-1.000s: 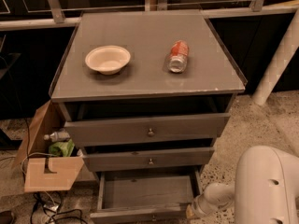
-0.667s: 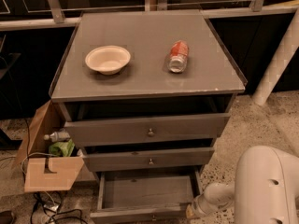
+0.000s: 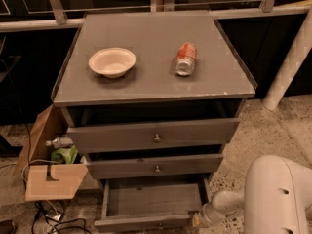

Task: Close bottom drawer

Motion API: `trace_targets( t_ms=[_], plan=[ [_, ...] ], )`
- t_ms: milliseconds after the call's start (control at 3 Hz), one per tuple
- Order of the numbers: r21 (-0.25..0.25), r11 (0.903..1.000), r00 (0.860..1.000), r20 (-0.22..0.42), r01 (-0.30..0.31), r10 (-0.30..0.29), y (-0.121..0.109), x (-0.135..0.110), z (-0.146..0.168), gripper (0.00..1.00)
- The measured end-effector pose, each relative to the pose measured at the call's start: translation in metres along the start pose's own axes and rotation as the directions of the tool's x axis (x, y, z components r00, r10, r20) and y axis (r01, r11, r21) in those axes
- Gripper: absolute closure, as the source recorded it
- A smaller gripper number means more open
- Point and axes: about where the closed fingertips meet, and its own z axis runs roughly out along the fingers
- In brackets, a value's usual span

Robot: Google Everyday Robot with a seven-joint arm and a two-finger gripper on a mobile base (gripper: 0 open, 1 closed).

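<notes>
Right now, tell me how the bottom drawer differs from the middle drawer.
The bottom drawer is pulled far out, its inner floor showing; the middle drawer is barely out. The gripper sits by the bottom drawer's right front corner, clear of the middle drawer. Both are grey.

Three drawers [image 3: 155, 167], one bowl [image 3: 112, 61], one can [image 3: 185, 58], one hand [image 3: 199, 220] (lower right).

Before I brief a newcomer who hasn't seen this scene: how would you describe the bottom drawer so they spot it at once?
Find the grey three-drawer cabinet with a bowl and a can on top. The bottom drawer is the lowest, nearest the floor, with the gripper beside its front right corner. Unlike the two drawers above, it is pulled far out, showing its inside.
</notes>
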Motion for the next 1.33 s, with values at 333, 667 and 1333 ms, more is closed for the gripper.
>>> trace_targets(
  t_ms=[333,667,1333],
  plan=[
    [-0.007,0.9999,0.999,0.034,-0.011,0.011,0.001,-0.009,-0.006,1.00],
    [-0.019,0.9996,0.996,0.088,-0.023,0.024,0.001,-0.026,-0.017,1.00],
    [-0.025,0.9991,0.996,0.078,-0.036,0.037,-0.001,-0.023,-0.016,1.00]
  ],
)
